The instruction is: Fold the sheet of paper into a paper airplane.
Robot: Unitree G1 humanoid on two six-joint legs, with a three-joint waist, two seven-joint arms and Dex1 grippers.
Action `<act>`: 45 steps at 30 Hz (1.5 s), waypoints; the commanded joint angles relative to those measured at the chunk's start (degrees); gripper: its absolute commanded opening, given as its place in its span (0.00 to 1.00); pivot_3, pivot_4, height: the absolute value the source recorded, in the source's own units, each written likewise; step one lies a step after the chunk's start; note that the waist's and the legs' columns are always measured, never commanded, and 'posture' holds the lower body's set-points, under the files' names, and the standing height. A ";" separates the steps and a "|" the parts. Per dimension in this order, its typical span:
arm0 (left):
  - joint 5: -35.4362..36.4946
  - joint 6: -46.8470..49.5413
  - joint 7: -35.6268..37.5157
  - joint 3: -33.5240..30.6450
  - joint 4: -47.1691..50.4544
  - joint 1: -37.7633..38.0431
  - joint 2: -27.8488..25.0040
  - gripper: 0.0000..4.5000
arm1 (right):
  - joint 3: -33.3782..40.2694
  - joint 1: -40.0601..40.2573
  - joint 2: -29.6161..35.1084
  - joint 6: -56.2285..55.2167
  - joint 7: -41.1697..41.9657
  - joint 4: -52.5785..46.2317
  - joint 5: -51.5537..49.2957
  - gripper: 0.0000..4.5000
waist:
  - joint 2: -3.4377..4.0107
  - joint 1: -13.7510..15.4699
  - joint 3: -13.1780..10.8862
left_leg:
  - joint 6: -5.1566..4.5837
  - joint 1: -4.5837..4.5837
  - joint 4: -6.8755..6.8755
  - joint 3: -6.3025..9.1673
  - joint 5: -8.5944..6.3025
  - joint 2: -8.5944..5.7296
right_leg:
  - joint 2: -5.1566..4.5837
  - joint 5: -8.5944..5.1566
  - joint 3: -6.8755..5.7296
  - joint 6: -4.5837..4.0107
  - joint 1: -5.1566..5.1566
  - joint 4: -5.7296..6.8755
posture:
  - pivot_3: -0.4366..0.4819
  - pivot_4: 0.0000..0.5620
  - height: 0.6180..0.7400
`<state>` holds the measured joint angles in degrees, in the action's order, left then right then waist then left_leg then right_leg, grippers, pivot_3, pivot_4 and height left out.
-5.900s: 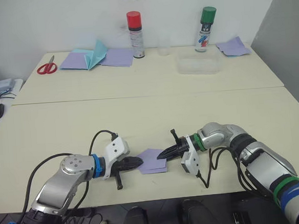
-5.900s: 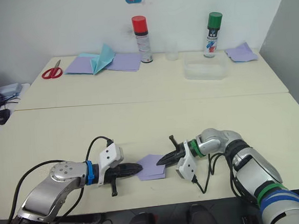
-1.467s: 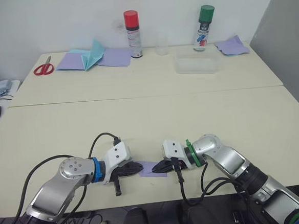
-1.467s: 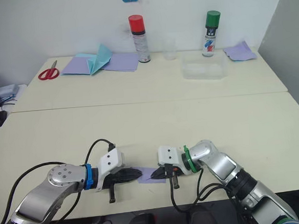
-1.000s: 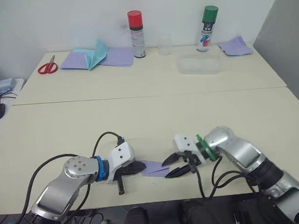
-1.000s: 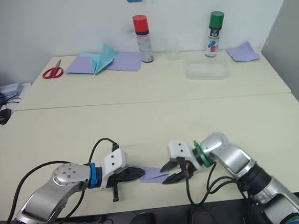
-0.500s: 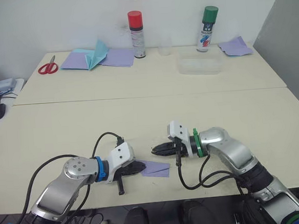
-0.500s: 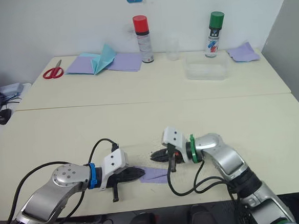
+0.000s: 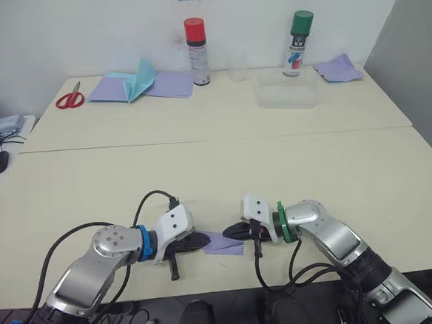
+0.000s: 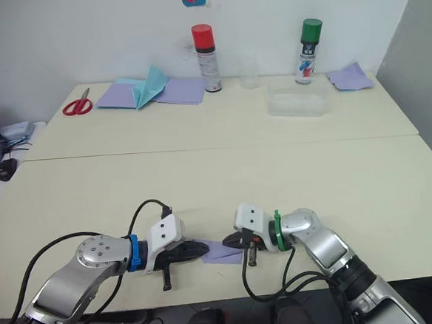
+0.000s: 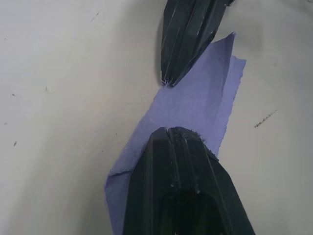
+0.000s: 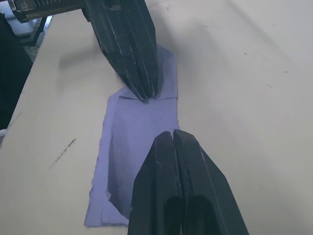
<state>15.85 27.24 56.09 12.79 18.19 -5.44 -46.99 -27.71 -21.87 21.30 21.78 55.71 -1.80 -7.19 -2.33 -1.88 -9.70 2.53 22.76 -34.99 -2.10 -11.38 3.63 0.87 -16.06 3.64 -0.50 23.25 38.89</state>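
Left gripper (image 9: 204, 241): you have its two black fingers pressed together, tips resting on the left end of the sheet of paper (image 9: 223, 242), low in the middle of the head views.
Right gripper (image 9: 227, 231): your fingers are closed too, tips down on the right end of the same sheet, facing the left gripper across it.
Sheet of paper: you see a narrow lavender folded strip lying flat on the near table (image 9: 91, 185), between the two grippers; in the left wrist view (image 11: 195, 112) both sets of tips touch it.
Far table, upper left of the frame: red scissors (image 9: 68, 98), flat lavender sheets (image 9: 167, 84) and a teal folded paper (image 9: 140, 77).
Far table, top centre: red-capped spray can (image 9: 196, 51), green-capped spray can (image 9: 296, 42), clear plastic box (image 9: 287, 94).
Upper right: another lavender sheet (image 9: 338, 68).
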 commanded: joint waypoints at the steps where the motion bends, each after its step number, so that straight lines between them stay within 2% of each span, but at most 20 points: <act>1: -2.92 1.54 -0.21 1.98 -3.18 1.85 -0.87 0.00 | 1.43 2.51 3.64 1.81 0.72 -1.79 0.13 0.01 | 0.01 0.03 0.02 | 0.00 0.01 0.00 0.01 0.00 0.00 | 0.00 0.00 0.00 0.00 0.00 0.00 | 0.48 0.27 1.00; 8: -2.85 1.18 -0.46 2.08 -3.27 2.52 -0.86 0.00 | 2.96 7.40 10.56 3.03 3.42 -7.85 -1.37 0.01 | 0.02 0.02 0.20 | 0.00 -0.01 0.00 -0.04 0.00 0.00 | -0.05 -0.02 0.05 -0.02 -0.01 -0.03 | 0.48 0.27 1.00; 12: -2.91 0.97 -0.69 2.27 -3.45 2.71 -0.57 0.00 | 4.70 8.30 12.27 2.12 4.04 -9.08 -2.66 0.01 | 0.05 0.02 0.23 | 0.00 -0.04 0.01 -0.03 0.00 -0.01 | -0.07 -0.05 0.04 -0.07 -0.03 -0.05 | 0.48 0.27 1.00; 16: -2.82 0.86 -0.68 2.22 -3.36 2.84 -0.59 0.00 | 8.64 6.40 10.02 3.08 5.05 -11.98 -9.39 0.01 | 0.07 0.02 0.18 | 0.00 -0.04 0.01 -0.03 0.00 -0.01 | -0.06 -0.05 0.04 -0.07 -0.02 -0.05 | 0.48 0.27 1.00; 19: -2.94 0.49 -0.46 2.34 -3.48 2.97 -0.74 0.00 | 8.73 4.78 9.09 2.39 6.14 -12.16 -10.62 0.01 | 0.08 0.01 0.18 | 0.00 -0.04 0.01 -0.03 0.00 -0.01 | -0.04 -0.05 0.05 -0.07 -0.01 -0.05 | 0.48 0.27 1.00; 28: -3.33 0.29 -0.43 2.83 -3.78 2.25 -0.49 0.00 | 0.78 1.10 2.17 0.09 2.91 -2.04 -3.30 0.01 | 0.07 0.01 0.19 | 0.00 0.00 0.01 -0.02 0.00 -0.01 | -0.03 -0.06 0.02 -0.10 0.00 -0.05 | 0.48 0.27 1.00; 38: -2.79 1.06 -1.18 1.57 -2.74 3.73 -0.71 0.00 | -1.45 2.28 4.11 -1.85 7.52 -2.32 -2.30 0.01 | 0.09 0.01 0.21 | 0.00 -0.04 0.02 -0.04 0.00 0.00 | -0.01 -0.07 0.02 -0.11 0.00 -0.04 | 0.48 0.27 1.00; 42: 2.79 3.95 -2.49 -2.45 -0.69 3.92 3.16 0.00 | -2.02 1.52 2.90 -3.89 7.02 -0.14 -0.95 0.01 | 0.09 0.00 0.21 | 0.00 -0.04 0.02 -0.03 0.00 0.00 | 0.01 -0.08 0.00 -0.13 0.00 -0.02 | 0.48 0.27 1.00; 45: 10.52 9.74 -3.84 -7.92 1.59 2.99 6.93 0.00 | -1.83 0.90 2.04 -3.46 6.04 0.81 -0.13 0.01 | 0.03 -0.01 0.16 | 0.00 -0.01 0.00 0.00 0.00 0.00 | 0.01 -0.06 -0.02 -0.09 0.00 -0.01 | 0.48 0.27 1.00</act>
<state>22.86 33.68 53.20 7.02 18.62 -2.22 -40.90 -28.67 -20.73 23.41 18.14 62.17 -1.81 -8.29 -2.30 -1.88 -9.54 2.53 22.76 -35.01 -2.09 -11.38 3.63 0.88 -16.11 3.61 -0.56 23.25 38.87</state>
